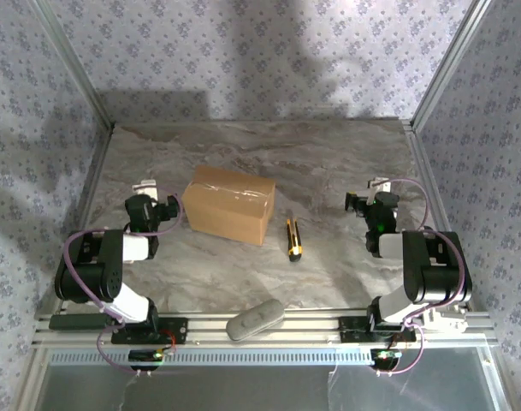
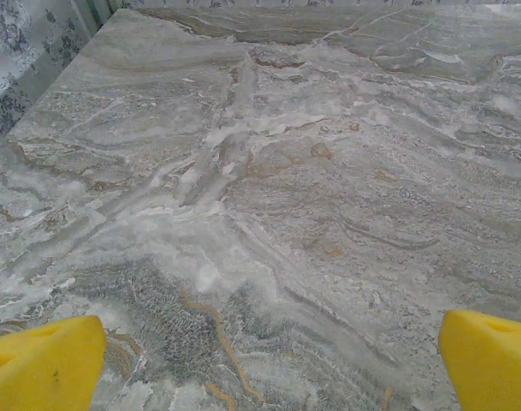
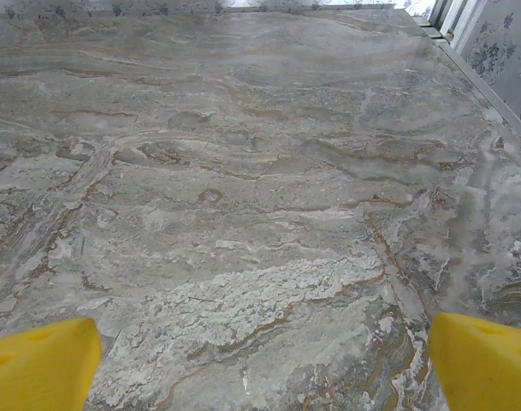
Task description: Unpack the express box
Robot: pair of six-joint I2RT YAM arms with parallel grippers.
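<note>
Work surface: a marble-patterned table (image 1: 346,163) enclosed by flower-papered walls (image 1: 243,51).

Left gripper (image 1: 145,187): released, jaws spread wide. In the left wrist view its yellow pads (image 2: 42,364) sit at the two lower corners of the frame, with bare table between them.

Right gripper (image 1: 377,187): released, jaws spread wide. In the right wrist view its pads (image 3: 38,364) likewise stand far apart over bare table.

Box (image 1: 228,204): on the table, just right of the left gripper, not touching it. Its top is closed.

Knife (image 1: 293,238), yellow and black: flat on the table, right of the box and well left of the right gripper.

Grey object (image 1: 255,320): at the near table edge, between the two arm bases.
</note>
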